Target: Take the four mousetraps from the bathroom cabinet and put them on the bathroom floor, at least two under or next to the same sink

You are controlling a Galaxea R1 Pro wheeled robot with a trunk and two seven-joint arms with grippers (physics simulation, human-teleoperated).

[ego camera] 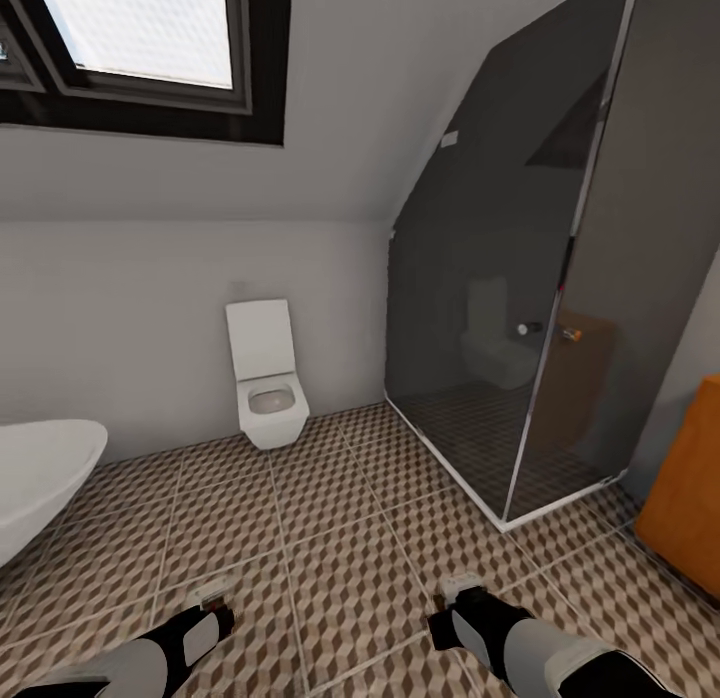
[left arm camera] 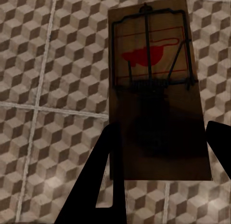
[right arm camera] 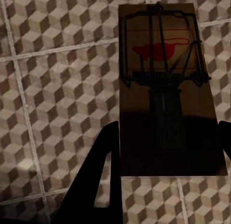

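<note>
In the left wrist view a dark-brown mousetrap [left arm camera: 154, 89] with wire parts and a red mouse print sits between the black fingers [left arm camera: 109, 180] of my left gripper [left arm camera: 161, 156], which is shut on it above the cube-patterned bathroom floor [left arm camera: 53, 113]. My right gripper [right arm camera: 166, 151] is shut on a second mousetrap [right arm camera: 163, 84] in the same way. In the head view both grippers, left [ego camera: 210, 606] and right [ego camera: 455, 593], hang low over the floor [ego camera: 330, 538]. The orange-brown cabinet [ego camera: 690, 498] stands at the right edge. The sink is out of view.
A white toilet [ego camera: 266, 378] stands against the far wall. A white bathtub [ego camera: 40, 478] juts in at the left. A dark glass shower enclosure [ego camera: 520, 328] fills the right corner, beside the cabinet. Open tiled floor lies between them.
</note>
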